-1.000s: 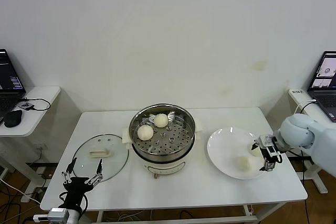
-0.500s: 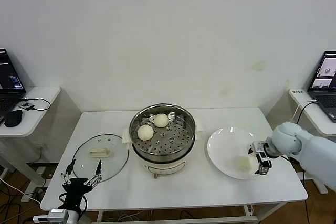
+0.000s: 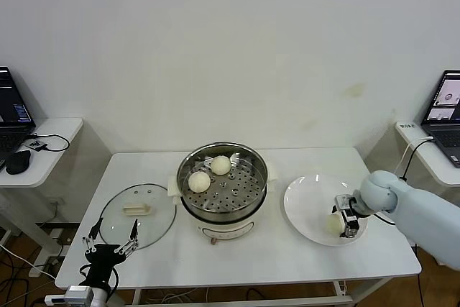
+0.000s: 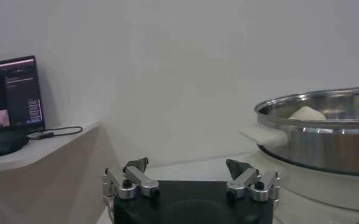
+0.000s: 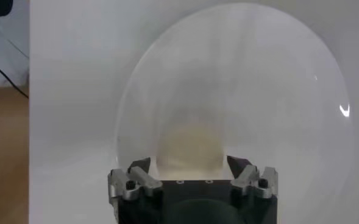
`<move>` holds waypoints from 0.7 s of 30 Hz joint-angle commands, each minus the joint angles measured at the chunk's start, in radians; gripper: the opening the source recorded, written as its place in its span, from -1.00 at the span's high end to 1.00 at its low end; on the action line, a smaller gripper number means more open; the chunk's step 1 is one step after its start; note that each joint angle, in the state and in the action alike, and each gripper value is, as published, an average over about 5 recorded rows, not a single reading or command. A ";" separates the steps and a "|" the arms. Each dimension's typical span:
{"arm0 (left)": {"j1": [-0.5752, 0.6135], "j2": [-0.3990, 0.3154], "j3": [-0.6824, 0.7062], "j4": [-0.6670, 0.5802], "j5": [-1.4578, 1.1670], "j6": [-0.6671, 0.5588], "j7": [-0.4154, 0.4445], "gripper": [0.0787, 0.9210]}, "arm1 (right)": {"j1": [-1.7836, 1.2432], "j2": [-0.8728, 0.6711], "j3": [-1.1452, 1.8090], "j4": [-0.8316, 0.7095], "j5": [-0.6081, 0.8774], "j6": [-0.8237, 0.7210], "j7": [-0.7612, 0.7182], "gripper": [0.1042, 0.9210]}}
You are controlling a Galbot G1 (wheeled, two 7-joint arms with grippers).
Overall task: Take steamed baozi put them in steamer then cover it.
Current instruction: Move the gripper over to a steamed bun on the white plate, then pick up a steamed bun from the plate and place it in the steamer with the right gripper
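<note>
The steel steamer (image 3: 223,186) stands mid-table with two baozi (image 3: 199,180) (image 3: 221,165) on its perforated tray. A third baozi (image 3: 331,223) lies on the white plate (image 3: 305,203) at the right. My right gripper (image 3: 345,218) is low over the plate, open, its fingers on either side of this baozi (image 5: 188,146) without closing on it. A fourth baozi is not in view. The glass cover (image 3: 138,213) lies flat on the table at the left. My left gripper (image 3: 111,246) is open and empty near the front left edge.
Side desks with laptops stand at far left (image 3: 14,116) and far right (image 3: 445,109). The left wrist view shows the steamer's rim (image 4: 325,131) with a baozi (image 4: 307,114) inside. The plate's right rim lies near the table's right edge.
My right gripper has moved left across the plate and now straddles the baozi near the plate's front. The left arm has not moved.
</note>
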 commanded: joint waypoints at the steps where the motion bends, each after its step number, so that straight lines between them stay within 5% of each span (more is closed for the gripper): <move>1: -0.001 0.000 0.001 0.000 -0.001 0.000 0.000 -0.77 | 0.005 0.014 0.003 -0.014 -0.004 -0.001 -0.006 -0.44; 12: -0.007 0.006 0.000 -0.006 -0.005 0.002 0.000 -0.77 | 0.203 -0.029 -0.081 0.033 0.095 -0.015 -0.041 -0.21; 21: -0.006 0.012 0.001 -0.014 -0.007 0.001 0.001 -0.77 | 0.570 0.011 -0.183 0.038 0.264 -0.032 -0.058 -0.22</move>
